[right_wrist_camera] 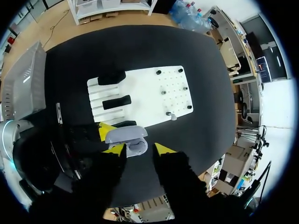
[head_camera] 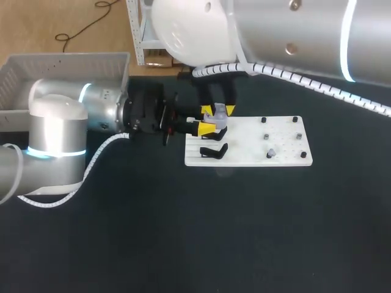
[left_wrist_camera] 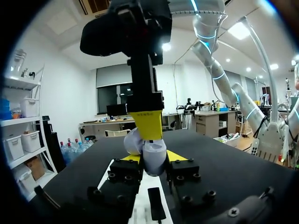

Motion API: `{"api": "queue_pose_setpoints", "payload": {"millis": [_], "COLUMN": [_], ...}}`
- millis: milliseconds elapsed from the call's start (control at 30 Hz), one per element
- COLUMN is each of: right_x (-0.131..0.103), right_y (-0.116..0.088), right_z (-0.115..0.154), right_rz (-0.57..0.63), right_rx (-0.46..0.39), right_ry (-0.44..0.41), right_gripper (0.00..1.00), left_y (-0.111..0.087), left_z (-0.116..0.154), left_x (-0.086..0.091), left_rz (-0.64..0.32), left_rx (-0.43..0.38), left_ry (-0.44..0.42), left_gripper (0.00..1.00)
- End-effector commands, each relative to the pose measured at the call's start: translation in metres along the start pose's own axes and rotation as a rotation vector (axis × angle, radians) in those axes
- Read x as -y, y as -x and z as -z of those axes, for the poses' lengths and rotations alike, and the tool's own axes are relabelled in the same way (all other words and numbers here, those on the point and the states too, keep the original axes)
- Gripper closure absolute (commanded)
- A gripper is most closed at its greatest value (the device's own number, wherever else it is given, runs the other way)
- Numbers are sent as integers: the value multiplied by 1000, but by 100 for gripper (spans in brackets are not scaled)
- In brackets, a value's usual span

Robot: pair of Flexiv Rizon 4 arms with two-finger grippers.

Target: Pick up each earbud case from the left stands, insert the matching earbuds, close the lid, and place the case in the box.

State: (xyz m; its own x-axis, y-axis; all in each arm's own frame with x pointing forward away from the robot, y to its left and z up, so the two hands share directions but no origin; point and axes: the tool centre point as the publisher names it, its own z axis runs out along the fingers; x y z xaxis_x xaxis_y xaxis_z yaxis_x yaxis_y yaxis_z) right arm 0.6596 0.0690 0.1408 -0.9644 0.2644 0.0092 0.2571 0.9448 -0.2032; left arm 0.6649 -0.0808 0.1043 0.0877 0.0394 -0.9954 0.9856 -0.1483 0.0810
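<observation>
- While the earbud case (right_wrist_camera: 127, 136) is up off the black stands (head_camera: 213, 151) and its lid looks open, I see no earbuds in it, and it is not in the box (head_camera: 67, 60) yet.
- Left pincer (left_wrist_camera: 153, 161) is closed on the case, one yellow tip on each side.
- Right pincer (right_wrist_camera: 139, 149) hangs over it, tips apart, holding nothing. The case sits between them, nearer one tip.

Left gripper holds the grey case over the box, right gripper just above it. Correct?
Not over the box. The head view shows the left gripper holding the grey case over the white board's left end, with the right gripper just above it.
</observation>
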Motion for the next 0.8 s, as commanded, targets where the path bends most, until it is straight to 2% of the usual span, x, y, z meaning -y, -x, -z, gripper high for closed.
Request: {"api": "queue_pose_setpoints", "payload": {"millis": [33, 200, 533, 633, 700, 800], "right_x": [9, 27, 91, 106, 113, 120], "right_y": [-6, -17, -23, -24, -25, -28], "right_z": [5, 17, 19, 15, 12, 6], "right_rz": [-8, -34, -67, -63, -62, -62], "right_rx": [12, 41, 135, 182, 210, 234], "right_ry": [26, 107, 412, 456, 464, 475], "right_gripper": [0, 0, 0, 1, 8, 5], "left_y": [1, 1, 1, 1, 1, 1], "left_z": [0, 0, 0, 0, 0, 0], "left_x": [2, 2, 2, 2, 2, 2], "left_rz": [-1, -1, -1, -1, -1, -1], "left_rx": [-1, -1, -1, -1, -1, -1], "left_ry": [6, 6, 6, 6, 6, 6], "left_gripper": [100, 100, 100, 100, 100, 100]}}
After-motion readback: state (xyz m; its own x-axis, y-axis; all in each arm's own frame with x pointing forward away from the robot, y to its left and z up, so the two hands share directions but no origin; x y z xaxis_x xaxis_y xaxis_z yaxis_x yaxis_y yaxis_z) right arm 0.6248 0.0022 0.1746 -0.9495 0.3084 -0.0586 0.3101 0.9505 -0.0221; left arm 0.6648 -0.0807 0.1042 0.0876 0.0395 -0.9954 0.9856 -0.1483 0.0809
